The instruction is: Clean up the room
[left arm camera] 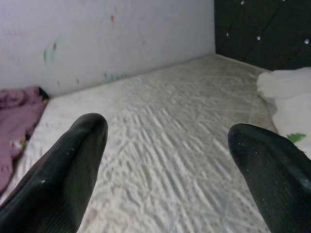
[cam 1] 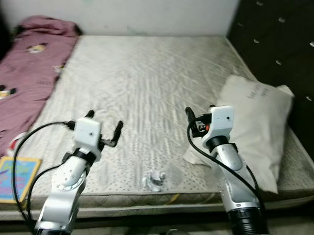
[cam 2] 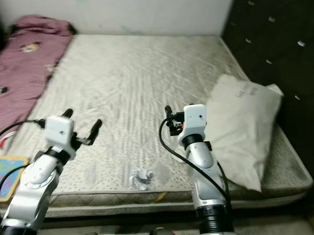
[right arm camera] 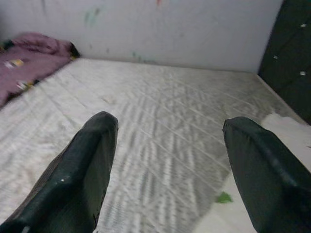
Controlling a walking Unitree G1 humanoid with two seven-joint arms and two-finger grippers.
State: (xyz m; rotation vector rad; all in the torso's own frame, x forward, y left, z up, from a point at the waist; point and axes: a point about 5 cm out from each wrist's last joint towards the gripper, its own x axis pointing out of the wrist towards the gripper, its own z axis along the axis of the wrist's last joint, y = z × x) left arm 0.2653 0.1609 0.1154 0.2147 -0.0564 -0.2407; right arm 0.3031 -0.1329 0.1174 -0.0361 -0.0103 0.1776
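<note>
Bare mattress, quilted, pale, filling the middle of the scene. Item for removal: one crumpled white paper scrap, lying on the near edge of the mattress, between the two arms and nearer than both sets of fingertips. Other contents: pillow, white, on the right side against the dark tufted headboard; maroon printed blanket along the left side, bunched at the far left corner; colourful book at the near left edge. Hazards, as judged: the scrap sits close to the mattress edge, so a reach that pushes rather than pinches could flick it to the floor; it is light and loosely wadded, so wide fingers closing off-centre may knock it aside; the right arm stands just beside the pillow's near corner and could drag the pillow while swinging inward; both grippers point past the scrap toward the far wall, so either must be drawn back and tipped down first. Left gripper: raised over the near left part of the mattress, forearm angled up and forward, fingers well apart, holding nothing. Right gripper: raised to a like height at the pillow's near left corner, fingers spread wide, empty, aimed across the mattress.
</note>
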